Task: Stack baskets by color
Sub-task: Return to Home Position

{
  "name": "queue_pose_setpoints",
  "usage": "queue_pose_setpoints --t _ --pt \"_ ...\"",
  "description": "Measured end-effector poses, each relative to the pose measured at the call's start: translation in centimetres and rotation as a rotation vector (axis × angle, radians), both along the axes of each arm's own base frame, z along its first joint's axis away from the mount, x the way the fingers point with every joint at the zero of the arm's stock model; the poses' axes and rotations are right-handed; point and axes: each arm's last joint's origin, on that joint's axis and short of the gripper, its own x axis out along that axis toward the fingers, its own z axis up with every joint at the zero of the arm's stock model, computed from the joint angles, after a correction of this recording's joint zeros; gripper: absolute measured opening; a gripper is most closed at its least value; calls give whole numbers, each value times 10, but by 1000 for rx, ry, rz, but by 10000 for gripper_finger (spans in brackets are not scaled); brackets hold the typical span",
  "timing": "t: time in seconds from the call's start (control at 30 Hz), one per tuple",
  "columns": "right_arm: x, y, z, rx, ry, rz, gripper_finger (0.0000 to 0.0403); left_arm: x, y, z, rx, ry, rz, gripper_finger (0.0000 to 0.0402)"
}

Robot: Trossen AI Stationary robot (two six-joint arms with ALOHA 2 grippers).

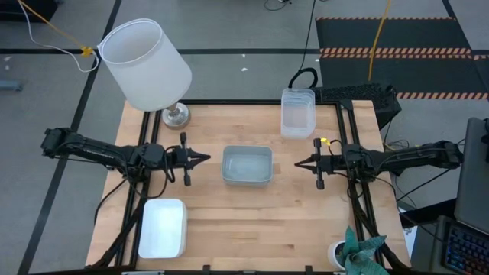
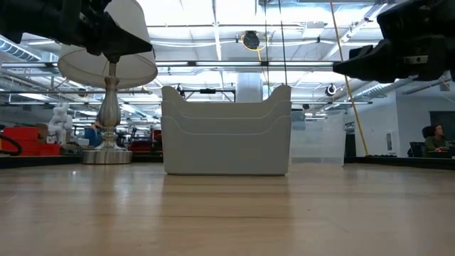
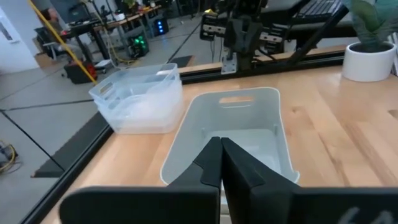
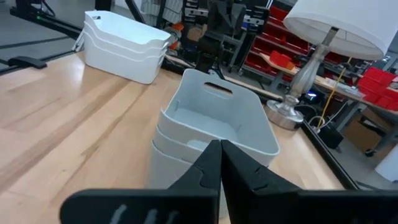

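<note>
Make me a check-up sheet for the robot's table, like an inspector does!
Surface: wooden table, nothing spilled.
Job's things: grey-blue stack in the middle; white stack at a corner on the left arm's side; clear stack at the lamp's edge, right arm's side.
Clutter: lamp, potted plant.
Grippers: left gripper, right gripper: shut, empty, either side of the grey-blue stack.
Cables: yellow cable and black cable off the table.
Surroundings: person seated behind.
</note>
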Motion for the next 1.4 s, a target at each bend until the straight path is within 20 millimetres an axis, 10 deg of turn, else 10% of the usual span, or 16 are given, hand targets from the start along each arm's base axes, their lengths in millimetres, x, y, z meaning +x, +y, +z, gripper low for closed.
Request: queue_pose_setpoints --t 0.7,1.4 --pt "-5 0 -3 -4 -96 2 0 -22 -4 -50 -63 -127 -80 2" --pt "-17 1 -1 -1 -98 26 0 -41 -16 -60 -62 -147 -167 2"
